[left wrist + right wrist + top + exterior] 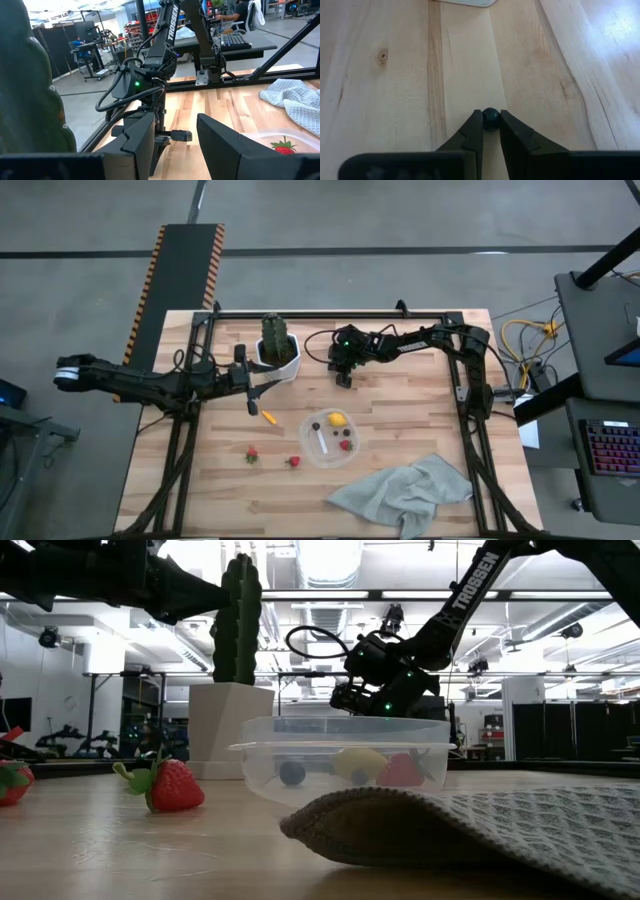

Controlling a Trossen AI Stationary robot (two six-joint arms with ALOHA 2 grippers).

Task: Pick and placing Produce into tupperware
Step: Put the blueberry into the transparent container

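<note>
Tupperware: being kept near the table's middle, with a lemon, a strawberry and a berry being held inside it. Cloth: being spread just beside the tupperware, toward the table's front right. Two more strawberries: being left on the table to the tupperware's left. Carrot piece: being left behind those. Cactus pot: being kept at the rear. A further berry: being pinched between the right gripper's fingers, right of the pot.
</note>
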